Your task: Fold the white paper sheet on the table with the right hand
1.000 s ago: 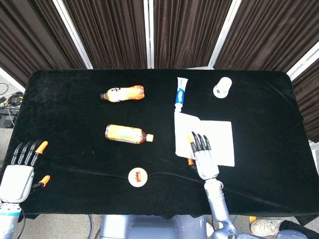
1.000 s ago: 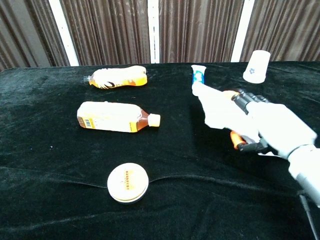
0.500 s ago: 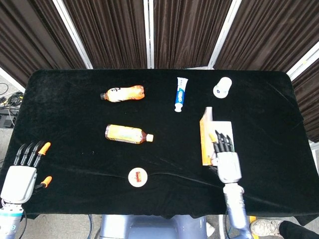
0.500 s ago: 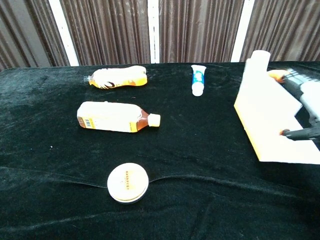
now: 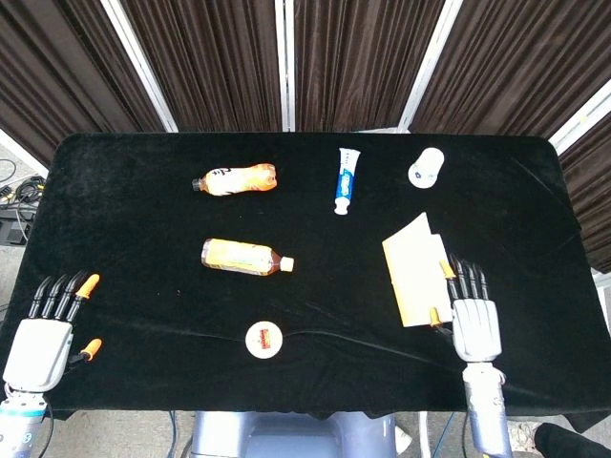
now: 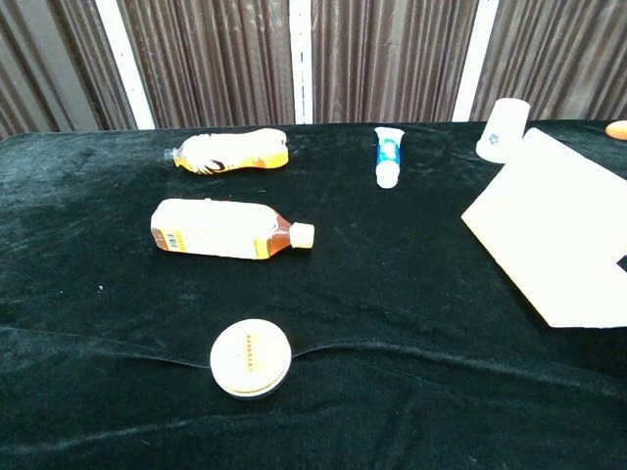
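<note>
Folding: not done yet, paper sheet (image 5: 412, 270) is only part folded, one flap still up off the bench (image 5: 143, 200), right of centre, just below the white cup (image 5: 426, 167).
Right robot hand (image 5: 473, 315): fingers spread flat, holding nothing, hovering above the bench just beside the sheet's right edge. My guess is it's placed to press the crease.
Left robot hand (image 5: 48, 324): spread, parked at the near-left corner, out of the way.
Clutter: toothpaste tube (image 5: 345, 179), two bottles, a round tin, all well apart from the sheet.
</note>
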Motion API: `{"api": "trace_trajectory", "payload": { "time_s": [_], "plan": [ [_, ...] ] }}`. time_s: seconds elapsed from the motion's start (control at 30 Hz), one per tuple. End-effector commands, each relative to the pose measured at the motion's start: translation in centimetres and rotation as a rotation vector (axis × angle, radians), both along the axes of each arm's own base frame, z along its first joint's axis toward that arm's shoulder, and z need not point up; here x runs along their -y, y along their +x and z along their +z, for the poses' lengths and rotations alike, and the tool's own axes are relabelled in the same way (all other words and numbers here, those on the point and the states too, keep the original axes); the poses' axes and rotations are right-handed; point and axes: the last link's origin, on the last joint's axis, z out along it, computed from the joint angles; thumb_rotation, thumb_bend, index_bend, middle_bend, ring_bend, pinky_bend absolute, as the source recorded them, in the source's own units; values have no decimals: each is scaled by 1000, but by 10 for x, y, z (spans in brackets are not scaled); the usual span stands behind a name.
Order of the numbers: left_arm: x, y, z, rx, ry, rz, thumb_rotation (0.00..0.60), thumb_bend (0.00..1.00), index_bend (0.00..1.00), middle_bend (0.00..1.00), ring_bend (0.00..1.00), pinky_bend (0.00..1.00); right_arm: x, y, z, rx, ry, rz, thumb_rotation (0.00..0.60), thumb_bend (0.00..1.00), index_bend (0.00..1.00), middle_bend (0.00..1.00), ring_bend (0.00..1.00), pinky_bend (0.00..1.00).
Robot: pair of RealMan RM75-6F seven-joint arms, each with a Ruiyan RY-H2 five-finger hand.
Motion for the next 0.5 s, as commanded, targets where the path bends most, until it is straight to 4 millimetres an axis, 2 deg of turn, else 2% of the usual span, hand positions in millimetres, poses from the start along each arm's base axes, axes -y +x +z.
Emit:
{"api": "trace_trajectory", "payload": {
  "time_s": [0.03, 0.23, 0.5],
  "plan": [
    [0, 0, 1, 2, 2, -2, 600, 181, 0, 0, 0, 0, -8, -6, 9, -29, -3, 3, 600, 285, 0, 0, 0, 0],
    [1, 1, 3, 16, 10, -16, 600, 182, 0, 0, 0, 0, -24, -13, 28, -85, -19, 38, 600, 273, 0, 0, 0, 0],
    [3, 1, 2, 15, 1, -33, 600, 179, 0, 0, 0, 0, -43, -24, 42, -161, 45, 100, 600, 238, 0, 0, 0, 0]
  ]
}}
